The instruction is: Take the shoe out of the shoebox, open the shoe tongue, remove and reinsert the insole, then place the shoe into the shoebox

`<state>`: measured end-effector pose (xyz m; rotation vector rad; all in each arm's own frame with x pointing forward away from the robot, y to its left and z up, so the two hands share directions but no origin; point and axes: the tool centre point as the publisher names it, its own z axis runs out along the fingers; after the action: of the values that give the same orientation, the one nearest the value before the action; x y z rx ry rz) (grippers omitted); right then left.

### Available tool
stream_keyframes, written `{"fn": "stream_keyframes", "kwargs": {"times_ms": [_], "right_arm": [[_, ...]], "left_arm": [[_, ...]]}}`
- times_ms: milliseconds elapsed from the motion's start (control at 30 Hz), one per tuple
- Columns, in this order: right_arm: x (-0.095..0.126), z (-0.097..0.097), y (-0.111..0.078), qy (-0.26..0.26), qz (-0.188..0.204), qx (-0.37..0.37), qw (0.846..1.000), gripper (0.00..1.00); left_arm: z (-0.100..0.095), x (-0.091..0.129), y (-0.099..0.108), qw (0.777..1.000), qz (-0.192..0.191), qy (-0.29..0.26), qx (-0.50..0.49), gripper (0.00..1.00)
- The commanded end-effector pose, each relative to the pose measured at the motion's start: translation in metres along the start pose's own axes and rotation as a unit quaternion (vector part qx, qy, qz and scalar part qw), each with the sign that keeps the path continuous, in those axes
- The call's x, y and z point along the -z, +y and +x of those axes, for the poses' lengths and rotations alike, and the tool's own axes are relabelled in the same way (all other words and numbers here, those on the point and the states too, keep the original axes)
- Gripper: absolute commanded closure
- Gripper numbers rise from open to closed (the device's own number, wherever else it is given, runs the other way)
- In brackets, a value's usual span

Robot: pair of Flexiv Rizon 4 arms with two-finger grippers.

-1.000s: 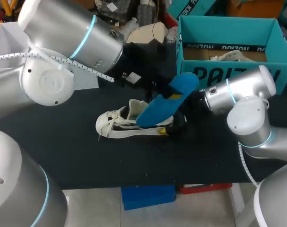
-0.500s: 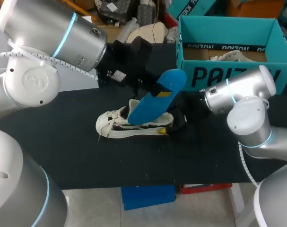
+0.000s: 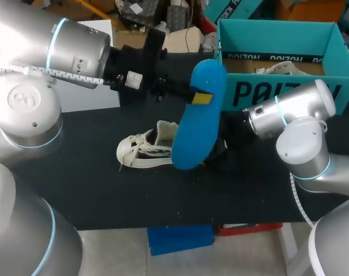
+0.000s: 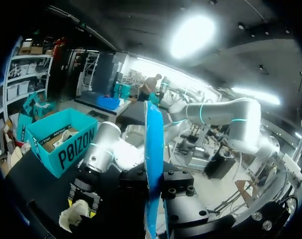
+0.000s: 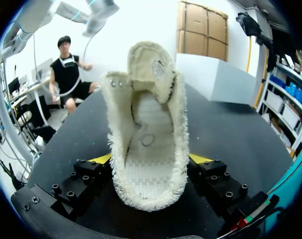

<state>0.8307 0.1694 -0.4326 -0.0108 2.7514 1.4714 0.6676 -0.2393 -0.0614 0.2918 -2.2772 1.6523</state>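
Note:
A white shoe [image 3: 144, 149] stands on its sole on the black table [image 3: 94, 190]. My right gripper [image 3: 222, 147] is shut on its heel; in the right wrist view the shoe [image 5: 146, 124] sits between the yellow fingertips [image 5: 101, 159], its opening empty and its tongue folded back. My left gripper [image 3: 200, 98] is shut on a blue insole [image 3: 197, 123], which hangs clear above the shoe's heel end. In the left wrist view the insole [image 4: 153, 149] stands edge-on between the jaws of that gripper [image 4: 153, 196].
The teal shoebox [image 3: 277, 92] stands open at the back right with another pale shoe [image 3: 283, 69] inside. A white box [image 3: 91, 92] sits at the back left, behind my left arm. The shoebox [image 4: 61, 142] also shows in the left wrist view.
My left gripper has pulled the blue insole up out of the shoe and swung it to hang nearly upright. The right gripper and shoe have stayed put.

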Motion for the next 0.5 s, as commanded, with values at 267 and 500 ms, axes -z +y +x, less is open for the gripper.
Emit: {"fn": "stream_keyframes", "kwargs": {"times_ms": [267,500], "right_arm": [[-0.001,-0.001,-0.001,0.0,0.001,-0.001,1.0,1.0],[-0.001,-0.001,-0.001,0.0,0.001,-0.001,1.0,1.0]], "left_arm": [[0.044,0.014,-0.042,0.994,0.096,0.044,0.039,1.0],[0.076,0.023,-0.071,0.993,0.096,0.062,0.032,1.0]]}}
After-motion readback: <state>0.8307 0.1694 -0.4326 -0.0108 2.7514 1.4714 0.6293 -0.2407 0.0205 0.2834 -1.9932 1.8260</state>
